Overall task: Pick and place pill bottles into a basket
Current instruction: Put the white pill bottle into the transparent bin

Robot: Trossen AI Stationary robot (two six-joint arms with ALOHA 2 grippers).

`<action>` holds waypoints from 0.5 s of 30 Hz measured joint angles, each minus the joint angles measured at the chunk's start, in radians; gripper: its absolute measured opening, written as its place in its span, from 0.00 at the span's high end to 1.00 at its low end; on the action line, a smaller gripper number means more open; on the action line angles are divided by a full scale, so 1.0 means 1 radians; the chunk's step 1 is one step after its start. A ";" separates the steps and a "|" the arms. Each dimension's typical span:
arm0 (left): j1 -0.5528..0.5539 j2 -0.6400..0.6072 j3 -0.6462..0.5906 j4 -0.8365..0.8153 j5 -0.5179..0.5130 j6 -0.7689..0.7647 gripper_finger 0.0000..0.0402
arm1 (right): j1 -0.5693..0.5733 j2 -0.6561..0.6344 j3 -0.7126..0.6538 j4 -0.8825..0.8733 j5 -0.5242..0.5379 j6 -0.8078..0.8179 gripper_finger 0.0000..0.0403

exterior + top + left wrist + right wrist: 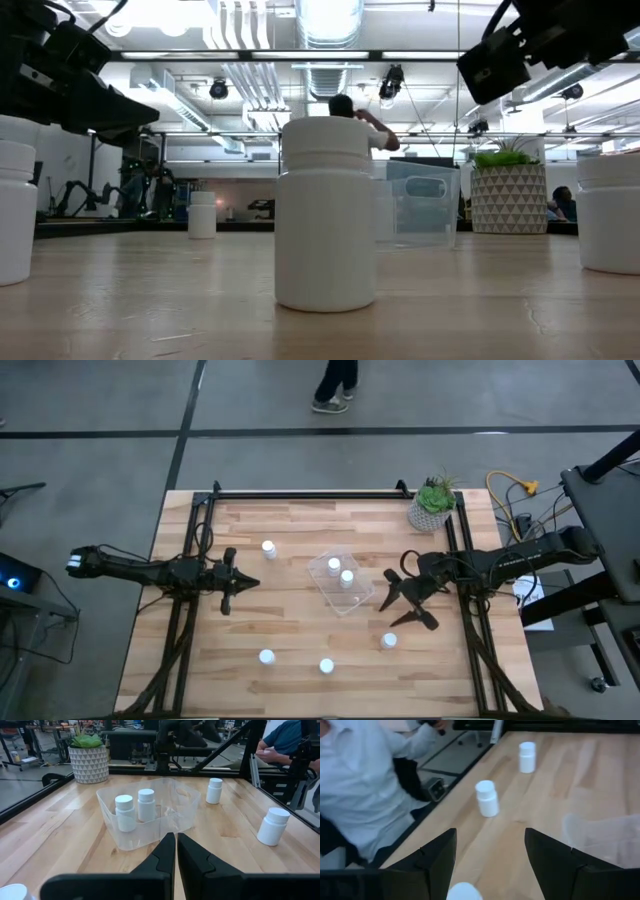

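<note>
The basket (340, 588), a clear tub, stands mid-table with two pill bottles (125, 812) (146, 805) upright inside. Several more white pill bottles stand on their bases on the wood: one far left of the basket (268, 548), two near the front edge (266, 656) (326, 666), and one at the front right (389, 642). My left gripper (245, 582) is shut with nothing in it, left of the basket and pointing at it (176, 855). My right gripper (408, 610) hovers open to the right of the basket (490, 865). The front-right bottle's cap (464, 891) shows low between its fingers, untouched.
A pale patterned pot with a green plant (432, 508) stands at the far right corner. Black frame rails run along the table's far, left and right sides. A person in white (365, 785) sits beyond the table's near edge. Bare wood lies between the front bottles and the basket.
</note>
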 joint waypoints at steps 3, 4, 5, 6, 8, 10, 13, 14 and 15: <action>0.000 0.000 0.000 0.000 0.000 0.000 1.00 | 0.012 -0.001 -0.015 0.000 -0.014 -0.036 0.44; 0.000 0.000 0.000 0.000 0.000 0.000 1.00 | 0.012 -0.001 -0.023 0.000 -0.014 -0.044 0.44; 0.000 0.000 0.000 0.000 0.000 0.000 1.00 | 0.011 -0.001 -0.032 0.000 -0.014 -0.050 0.44; 0.000 0.000 0.000 0.000 0.000 -0.001 1.00 | 0.010 -0.002 -0.043 0.001 -0.014 -0.053 0.44; 0.000 0.000 0.000 0.000 0.000 -0.001 1.00 | 0.010 -0.002 -0.064 0.004 -0.009 -0.053 0.44; 0.000 0.000 0.000 0.000 0.000 -0.001 1.00 | 0.011 -0.002 -0.086 0.029 -0.002 -0.052 0.44; 0.000 0.000 0.000 0.001 0.000 -0.001 1.00 | 0.010 -0.004 -0.123 0.091 0.005 -0.047 0.44; 0.000 0.000 0.000 0.001 0.000 -0.002 1.00 | 0.010 -0.008 -0.137 0.109 0.005 -0.044 0.44; 0.000 0.000 0.000 0.001 0.000 -0.002 1.00 | 0.010 -0.014 -0.150 0.126 0.005 -0.043 0.44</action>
